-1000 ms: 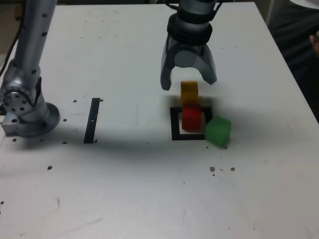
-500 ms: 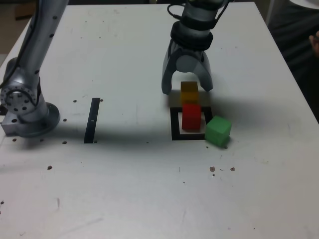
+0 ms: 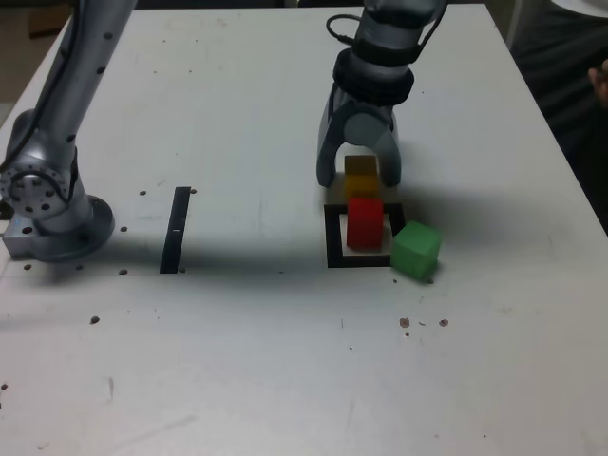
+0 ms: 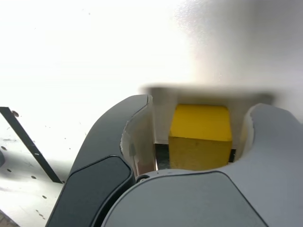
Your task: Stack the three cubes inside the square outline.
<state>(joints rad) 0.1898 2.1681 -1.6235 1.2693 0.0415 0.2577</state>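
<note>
White table (image 3: 237,361) is spreading under 3 cubes. Jaws of the gripper (image 3: 359,180) are standing partly open, straddling yellow (image 3: 361,176), probably to square it before gripping. Red (image 3: 365,224) is sitting inside the outline (image 3: 334,249), likely as base; green (image 3: 416,251) is waiting beside it.

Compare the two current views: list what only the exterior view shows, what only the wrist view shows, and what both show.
Only the exterior view: the red cube, the green cube and the arm's round base.

Only the wrist view: the inner pad surfaces, facing the yellow cube.

Both: the yellow cube between the open gripper's fingers, part of the black square outline, and the straight black strip.
</note>
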